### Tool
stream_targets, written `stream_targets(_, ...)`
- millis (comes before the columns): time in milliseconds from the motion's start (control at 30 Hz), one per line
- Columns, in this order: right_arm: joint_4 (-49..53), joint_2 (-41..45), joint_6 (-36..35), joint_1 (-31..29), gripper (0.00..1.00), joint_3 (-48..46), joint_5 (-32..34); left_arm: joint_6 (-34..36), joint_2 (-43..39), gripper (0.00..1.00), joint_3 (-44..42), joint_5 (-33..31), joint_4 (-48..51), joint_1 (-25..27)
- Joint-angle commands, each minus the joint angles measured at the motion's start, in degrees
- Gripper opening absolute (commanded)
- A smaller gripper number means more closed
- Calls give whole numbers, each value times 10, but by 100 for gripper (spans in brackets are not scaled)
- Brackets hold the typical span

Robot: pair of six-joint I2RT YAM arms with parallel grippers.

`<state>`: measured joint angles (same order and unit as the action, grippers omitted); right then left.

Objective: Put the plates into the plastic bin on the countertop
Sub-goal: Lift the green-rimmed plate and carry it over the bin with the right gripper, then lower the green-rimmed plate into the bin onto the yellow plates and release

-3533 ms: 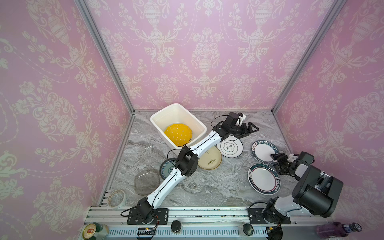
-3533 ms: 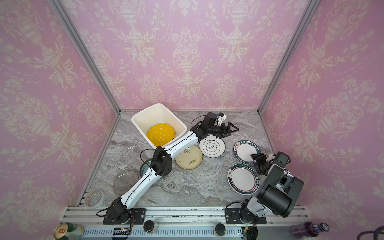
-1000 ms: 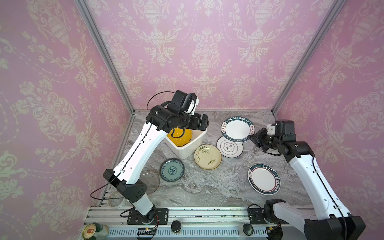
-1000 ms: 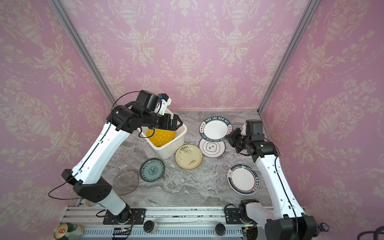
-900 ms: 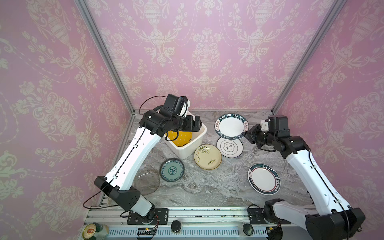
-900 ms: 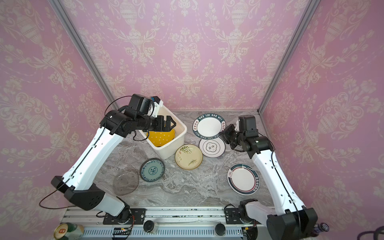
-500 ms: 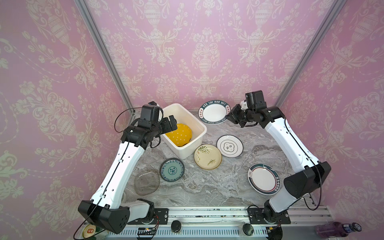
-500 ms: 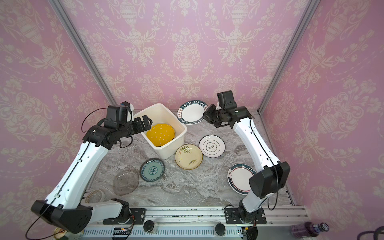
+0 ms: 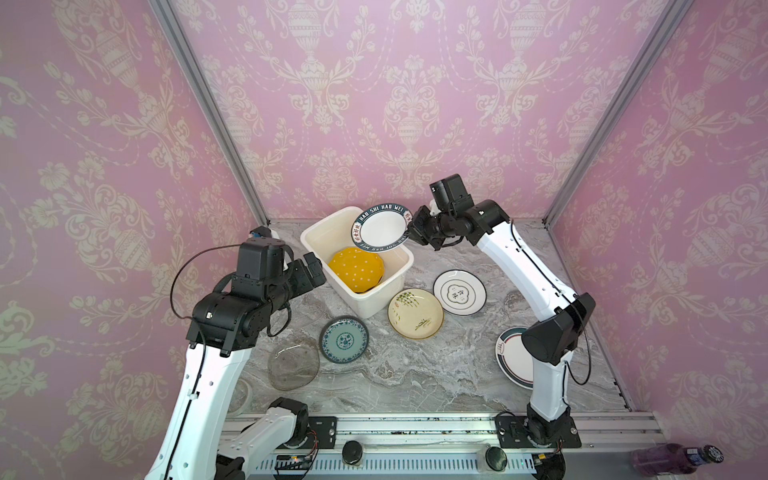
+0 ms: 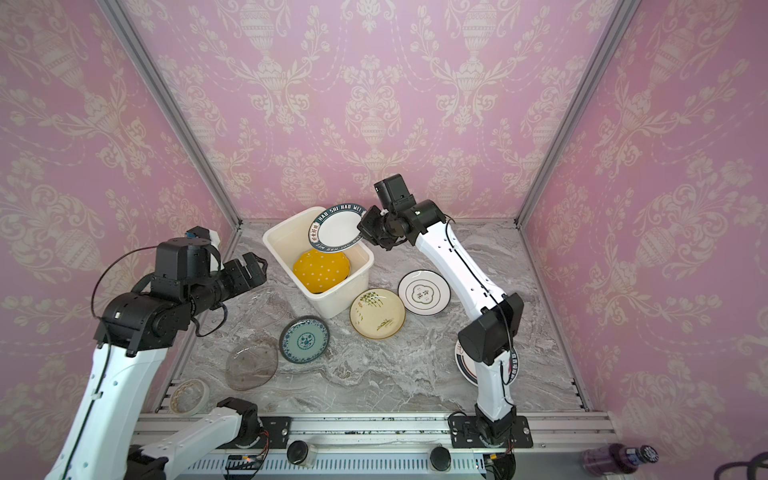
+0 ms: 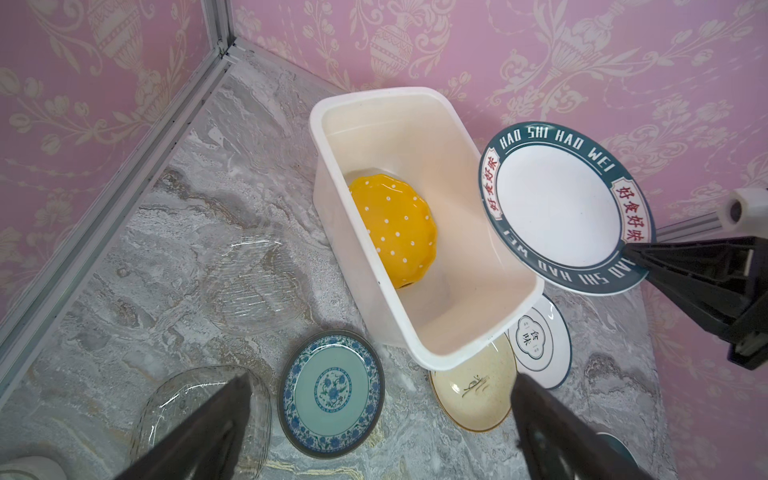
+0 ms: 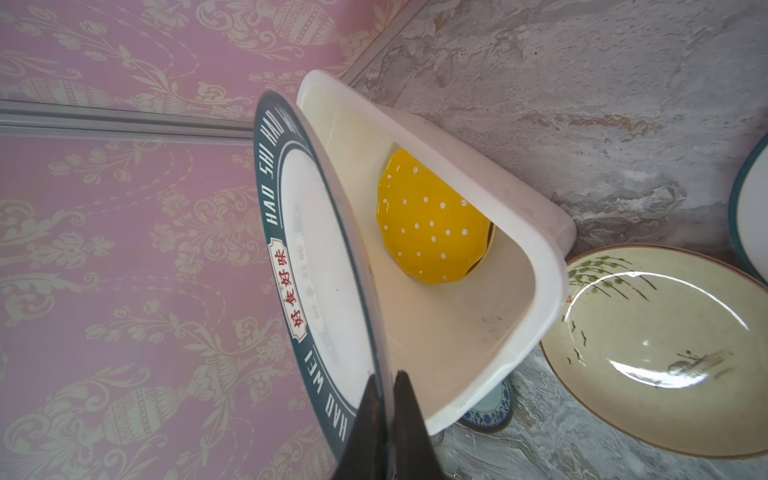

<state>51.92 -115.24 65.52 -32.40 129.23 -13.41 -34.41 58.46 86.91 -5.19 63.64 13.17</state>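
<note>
My right gripper point(image 12: 384, 374) is shut on the rim of a white dark-rimmed plate point(image 9: 380, 227) lettered "HAO SHI HAO WEI". It holds the plate tilted above the far right corner of the white plastic bin point(image 9: 308, 243). A yellow dotted plate point(image 9: 356, 268) lies inside the bin point(image 10: 332, 305). My left gripper point(image 9: 313, 270) stands open and empty just left of the bin; in the left wrist view it point(image 11: 381, 376) hangs over the countertop point(image 9: 415, 374). Both the held plate point(image 11: 557, 212) and the right gripper point(image 11: 627, 249) show in that view.
On the countertop lie a teal patterned plate point(image 9: 343, 340), a cream plate with green sprigs point(image 9: 415, 313), a white emblem plate point(image 9: 459, 292), a clear glass plate point(image 9: 293, 365) and a dark-rimmed plate point(image 9: 509, 357) partly under the right arm. A tape roll point(image 10: 187, 397) sits front left.
The right gripper carried the dark-rimmed plate up from the right side, leftward and back to above the bin. The left arm drew back from the right of the bin to its left side, still open.
</note>
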Motion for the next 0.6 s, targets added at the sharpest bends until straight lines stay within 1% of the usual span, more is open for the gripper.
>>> stream_targets(0,-34,-23,51,-24,0,27,11,-12,20,99,19,19,24,-7)
stream_targets(100,-38,-43,87,-41,0,31,33,-6,35,99,25,16,12,-7)
stream_targets(167,-42,-52,105,-54,0,32,51,-1,46,99,35,-1,15,-7)
stream_targets(233,-48,-64,121,-63,0,34,55,4,56,99,42,-16,14,-6)
stream_targets(367,-55,-83,147,-77,0,33,81,19,67,99,48,-38,-7,-7)
stream_targets(567,-69,-126,177,-94,0,54,91,30,82,99,50,-38,-30,-7)
